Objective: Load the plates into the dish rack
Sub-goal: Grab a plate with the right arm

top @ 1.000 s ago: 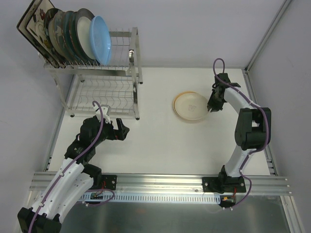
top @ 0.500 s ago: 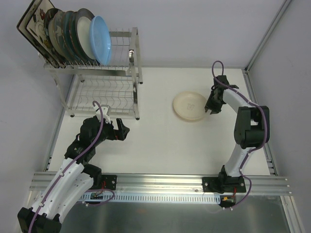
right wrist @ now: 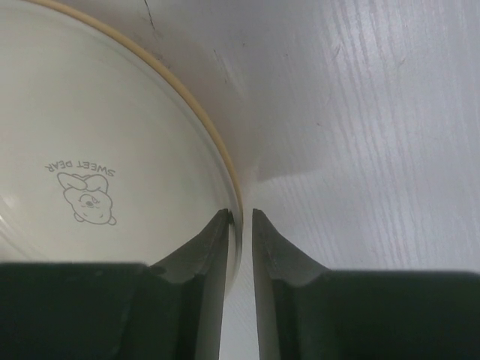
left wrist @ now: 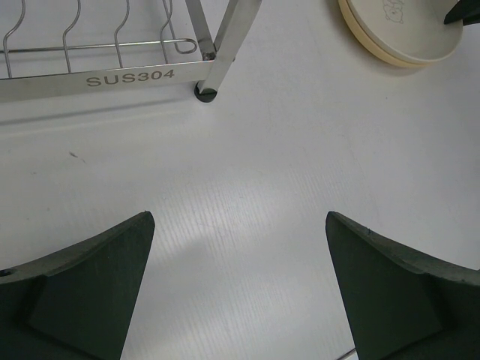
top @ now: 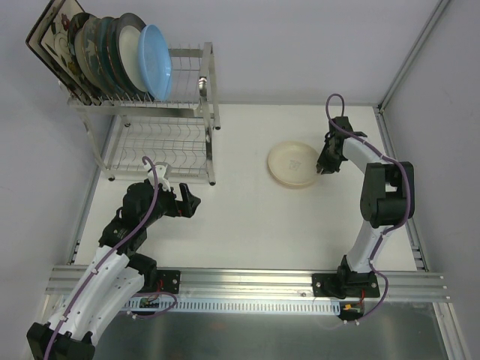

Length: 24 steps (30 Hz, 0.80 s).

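Note:
Two pale plates lie stacked on the white table right of centre; they also show in the right wrist view [right wrist: 97,150] and the left wrist view [left wrist: 397,34]. My right gripper [top: 322,166] is at their right edge, and its jaws [right wrist: 240,214] are closed to a narrow gap around the rim. The silver dish rack [top: 187,75] stands at the back left. Its top tier holds several plates on edge, from a square floral one [top: 49,30] to a light blue one [top: 156,60]. My left gripper [top: 191,204] is open and empty [left wrist: 238,217] in front of the rack.
The rack's lower tier [top: 161,146] holds no plates; its front bar and foot [left wrist: 206,91] lie just ahead of my left gripper. Grey walls close the back and both sides. A metal rail [top: 247,281] runs along the near edge.
My right gripper has barely moved at the plates' rim and its jaws have stayed nearly closed. The left arm has not moved.

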Tool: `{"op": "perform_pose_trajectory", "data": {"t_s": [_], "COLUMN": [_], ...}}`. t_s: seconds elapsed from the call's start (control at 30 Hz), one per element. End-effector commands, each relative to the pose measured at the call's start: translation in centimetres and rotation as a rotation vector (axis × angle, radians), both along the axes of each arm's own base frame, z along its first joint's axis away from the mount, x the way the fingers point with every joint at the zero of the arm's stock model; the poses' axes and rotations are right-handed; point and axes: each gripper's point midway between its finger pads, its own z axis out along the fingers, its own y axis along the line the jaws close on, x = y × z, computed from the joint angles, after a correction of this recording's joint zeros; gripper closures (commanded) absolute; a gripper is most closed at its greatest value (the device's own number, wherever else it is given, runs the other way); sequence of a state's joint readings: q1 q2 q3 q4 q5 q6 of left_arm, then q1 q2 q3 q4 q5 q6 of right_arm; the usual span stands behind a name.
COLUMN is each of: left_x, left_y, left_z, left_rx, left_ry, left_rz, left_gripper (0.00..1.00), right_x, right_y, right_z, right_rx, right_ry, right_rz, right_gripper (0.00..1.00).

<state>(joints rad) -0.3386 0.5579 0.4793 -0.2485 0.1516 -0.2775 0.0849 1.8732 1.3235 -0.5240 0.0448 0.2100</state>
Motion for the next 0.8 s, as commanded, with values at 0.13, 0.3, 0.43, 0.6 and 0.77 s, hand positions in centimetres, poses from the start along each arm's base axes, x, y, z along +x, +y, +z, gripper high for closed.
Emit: {"op": "perform_pose_trajectory", "data": {"t_s": [0.13, 0.3, 0.43, 0.6, 0.77], "left_x": [0.2, 0.1, 0.1, 0.1, 0.0], "left_y": [-0.5, -0.6, -0.7, -0.8, -0.9], "left_z": [1.2, 1.4, 1.5, 1.7, 1.9], "left_rx": [-0.047, -0.058, -0.067, -0.078, -0.092], "left_ry": [-0.032, -0.034, -0.03, -0.028, -0.026], "left_rz": [-0.01, -0.009, -0.008, -0.006, -0.004], "left_gripper": [0.01, 0.01, 0.01, 0.01, 0.01], "right_x": [-0.1, -0.5, -0.8, -1.0, -1.2], "right_y": [-0.3, -0.1, -0.2, -0.2, -0.3], "right_z": [0.7, 1.6, 2.3, 3.3, 3.8], "right_rx": [-0.015, -0.004, -0.006, -0.015, -0.022], "right_ry": [-0.006, -0.004, 0.01, 0.023, 0.032], "right_rz": [-0.017, -0.012, -0.01, -0.001, 0.003], "right_gripper": [0.88, 0.97, 0.99, 0.98, 0.99]}}
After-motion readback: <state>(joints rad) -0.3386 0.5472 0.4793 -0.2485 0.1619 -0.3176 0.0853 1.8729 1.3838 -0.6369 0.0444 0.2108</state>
